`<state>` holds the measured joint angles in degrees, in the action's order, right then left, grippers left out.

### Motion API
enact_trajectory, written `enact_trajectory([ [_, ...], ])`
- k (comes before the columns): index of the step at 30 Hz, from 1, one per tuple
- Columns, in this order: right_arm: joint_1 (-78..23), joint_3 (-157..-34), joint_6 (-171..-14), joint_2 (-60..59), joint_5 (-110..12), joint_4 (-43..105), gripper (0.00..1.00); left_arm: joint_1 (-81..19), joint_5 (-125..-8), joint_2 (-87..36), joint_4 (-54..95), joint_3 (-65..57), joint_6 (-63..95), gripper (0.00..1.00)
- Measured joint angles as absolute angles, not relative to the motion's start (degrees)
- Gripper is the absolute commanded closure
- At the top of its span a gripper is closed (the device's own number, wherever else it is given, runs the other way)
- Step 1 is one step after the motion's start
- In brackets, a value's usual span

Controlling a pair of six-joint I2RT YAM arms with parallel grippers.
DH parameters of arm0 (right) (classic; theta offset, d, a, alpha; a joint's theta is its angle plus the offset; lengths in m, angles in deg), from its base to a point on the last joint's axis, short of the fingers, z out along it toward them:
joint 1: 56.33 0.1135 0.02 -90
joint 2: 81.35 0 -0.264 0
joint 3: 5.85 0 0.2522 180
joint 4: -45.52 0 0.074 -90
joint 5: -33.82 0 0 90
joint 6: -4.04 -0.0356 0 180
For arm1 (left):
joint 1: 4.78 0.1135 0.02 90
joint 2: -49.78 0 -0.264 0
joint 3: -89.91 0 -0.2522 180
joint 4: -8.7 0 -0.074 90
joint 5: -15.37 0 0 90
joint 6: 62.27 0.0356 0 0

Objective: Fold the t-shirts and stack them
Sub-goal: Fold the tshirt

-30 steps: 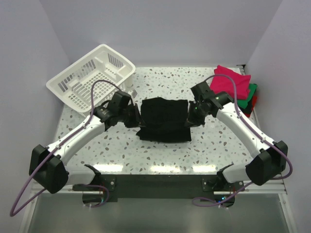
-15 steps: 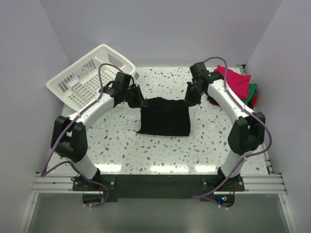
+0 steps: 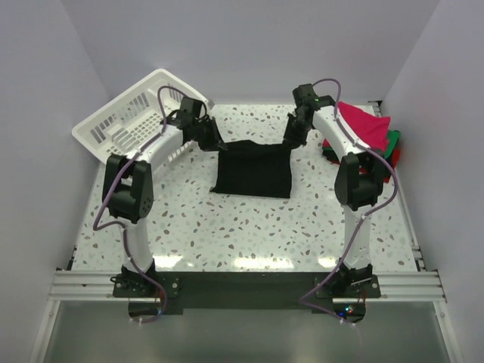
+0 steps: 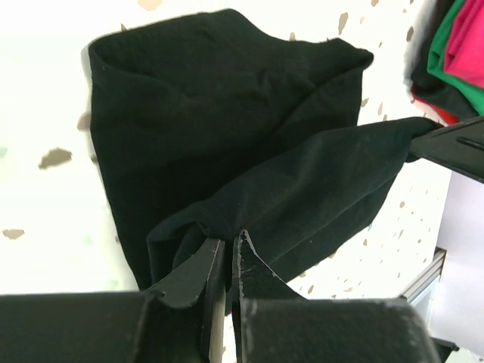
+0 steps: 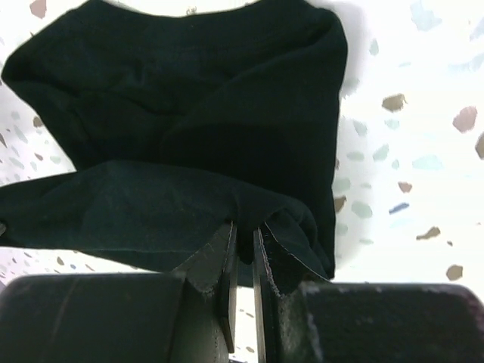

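The left gripper [image 4: 225,253] [image 3: 214,144] has its jaws narrowed to a slit, pinching one corner of the black t-shirt [image 3: 253,172] [image 4: 227,136]. The right gripper [image 5: 243,238] [image 3: 290,144] is clamped the same way on the other corner. The lifted edge hangs taut between them and the rest lies on the table [image 3: 227,234], just right of the white slatted basket [image 3: 128,125]. Farther right of the basket, a magenta-pink t-shirt [image 3: 363,125] tops a folded pile. Since a second ago both arms have reached farther back, dragging the shirt with them.
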<state>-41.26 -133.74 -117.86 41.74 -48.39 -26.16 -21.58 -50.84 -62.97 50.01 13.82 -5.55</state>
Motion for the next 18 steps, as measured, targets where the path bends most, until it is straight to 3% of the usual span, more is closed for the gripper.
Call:
enact_trajectory([
  [9, -41.79, -139.38, -118.54, 47.25, -47.72, -26.05, 1.0, -20.16, -49.99, -70.03, 48.55, 20.11, -5.87, 1.0],
  [10, -42.03, -139.95, -118.93, 47.69, -47.67, -25.52, 0.94, -20.09, -50.12, -70.88, 47.35, 21.01, -6.22, 0.8],
  [11, -42.27, -140.01, -119.32, 47.77, -47.56, -24.45, 0.82, -20.05, -50.29, -71.67, 45.62, 21.73, -6.71, 0.66],
  [12, -42.64, -140.01, -119.96, 47.91, -47.23, -22.99, 0.51, -20.01, -50.64, -72.43, 43.68, 22.41, -7.4, 0.58],
  [14, -43.64, -140.03, -121.16, 48.19, -45.66, -19.05, 0.38, -19.9, -51.36, -73.7, 39.65, 23.59, -9.44, 0.49],
  [15, -44.1, -140.27, -121.38, 48.45, -44.96, -16.89, 0.25, -19.83, -51.82, -73.96, 38.1, 23.85, -10.16, 0.44],
  [16, -44.52, -140.36, -121.79, 48.63, -44.41, -14.9, 0.14, -19.83, -52.39, -74.05, 36.33, 23.89, -10.66, 0.27],
  [18, -45.22, -140.34, -121.36, 48.65, -43.61, -11.8, 0.01, -19.92, -52.41, -73.68, 33.07, 23.92, -11.43, 0.25],
])
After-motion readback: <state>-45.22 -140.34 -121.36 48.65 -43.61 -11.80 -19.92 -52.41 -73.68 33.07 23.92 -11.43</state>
